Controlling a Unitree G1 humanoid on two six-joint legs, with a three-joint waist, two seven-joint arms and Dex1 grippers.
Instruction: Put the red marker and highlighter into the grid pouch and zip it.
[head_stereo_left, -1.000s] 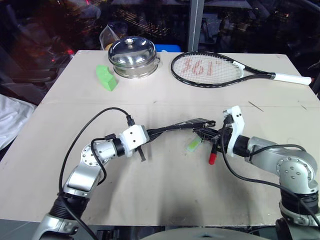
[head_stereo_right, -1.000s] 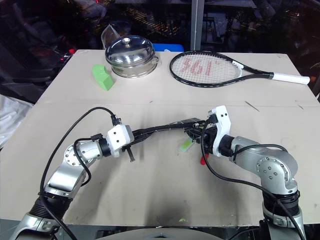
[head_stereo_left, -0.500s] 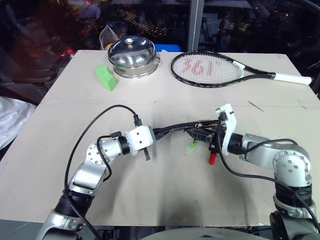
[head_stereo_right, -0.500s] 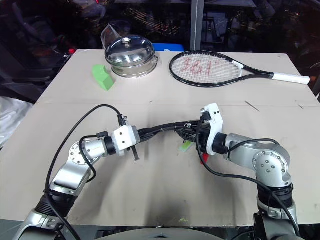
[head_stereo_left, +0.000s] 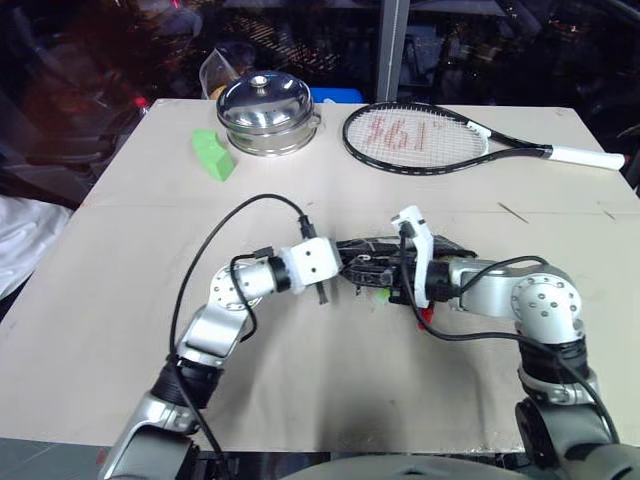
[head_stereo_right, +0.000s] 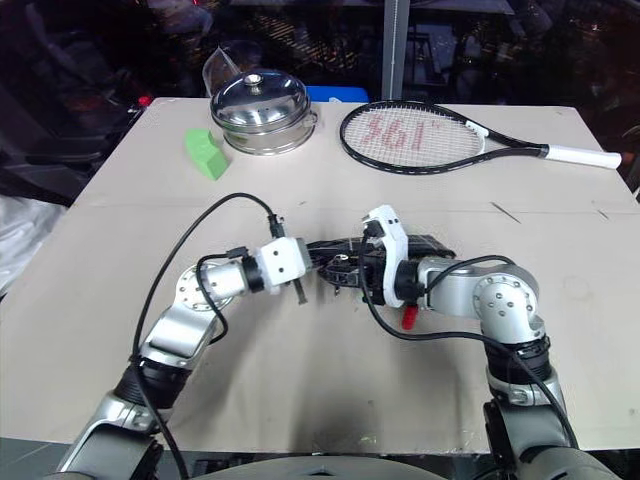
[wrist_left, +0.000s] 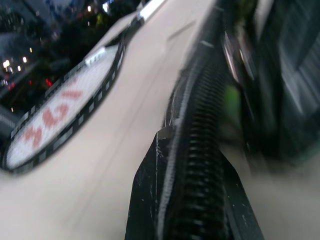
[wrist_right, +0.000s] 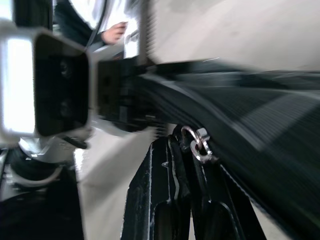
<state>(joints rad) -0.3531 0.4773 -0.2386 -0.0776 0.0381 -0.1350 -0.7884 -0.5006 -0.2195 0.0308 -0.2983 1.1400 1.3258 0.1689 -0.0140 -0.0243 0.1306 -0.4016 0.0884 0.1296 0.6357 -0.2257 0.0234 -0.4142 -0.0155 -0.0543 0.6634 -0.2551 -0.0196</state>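
Hiding highlighter (head_stereo_left: 381, 296), perhaps: grid pouch (head_stereo_left: 375, 247).

The left gripper (wrist_left: 187, 210) is clamped on the zipper edge of the pouch (wrist_left: 200, 120), whose teeth run away from the fingers (wrist_left: 147, 200). A blurred green patch (wrist_left: 231, 97) shows beside that edge. A racket (wrist_left: 65, 100) with red lettering lies well apart on the table (wrist_left: 130, 125).

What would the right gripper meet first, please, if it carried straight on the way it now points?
Probably the left gripper: the right gripper points at it along the pouch both hold, though the depth between them is unclear.
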